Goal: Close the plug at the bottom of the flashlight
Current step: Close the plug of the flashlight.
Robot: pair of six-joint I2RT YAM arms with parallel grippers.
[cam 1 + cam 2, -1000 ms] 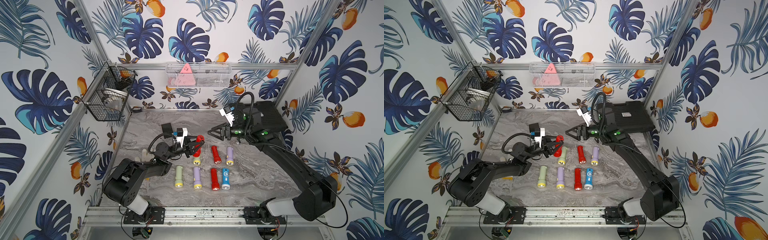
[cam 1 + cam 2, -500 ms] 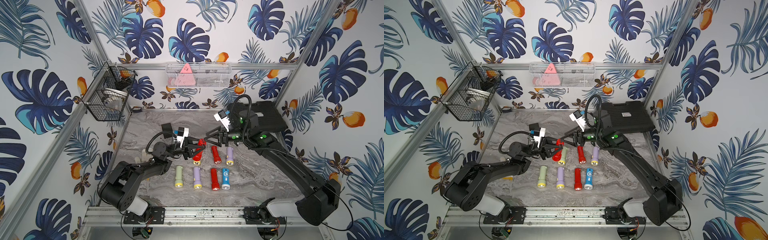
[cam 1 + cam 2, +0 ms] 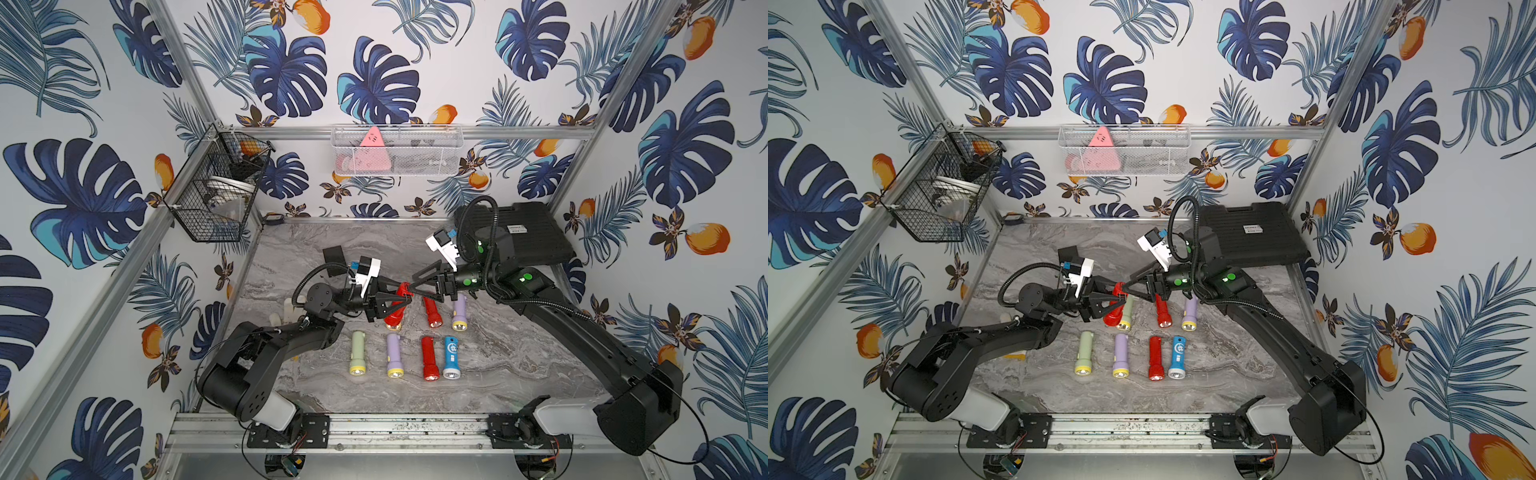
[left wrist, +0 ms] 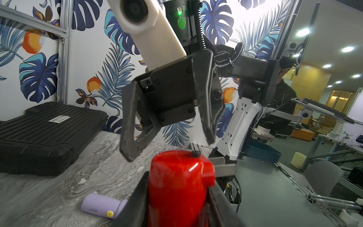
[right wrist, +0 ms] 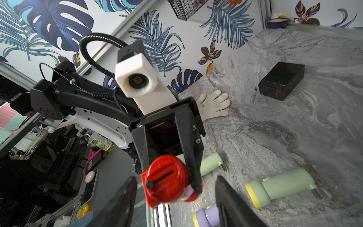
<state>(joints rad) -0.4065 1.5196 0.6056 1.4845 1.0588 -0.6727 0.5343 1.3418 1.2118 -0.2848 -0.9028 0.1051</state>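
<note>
A red flashlight (image 3: 395, 311) (image 3: 1112, 312) is held off the table, with my left gripper (image 3: 405, 297) (image 4: 178, 182) shut on its body. Its bottom end (image 5: 164, 176) faces the right wrist camera and shows a dark slot and a small black knob. How the plug stands I cannot tell. My right gripper (image 3: 415, 286) (image 3: 1133, 286) (image 5: 174, 178) is open, its fingertips straddling that end just short of touching it. In the left wrist view the right gripper (image 4: 170, 147) hangs just above the flashlight (image 4: 178, 186).
Several more flashlights lie in two rows on the marble table (image 3: 498, 365), among them a red one (image 3: 432, 311), a lilac one (image 3: 459, 311) and a blue one (image 3: 451, 357). A black case (image 3: 523, 237) sits back right. A small black box (image 5: 280, 80) and a white glove (image 5: 214, 106) lie behind the left arm.
My right arm has swung left and brought its open jaws up to the flashlight's bottom end. The left gripper has kept its hold and shifted only slightly.
</note>
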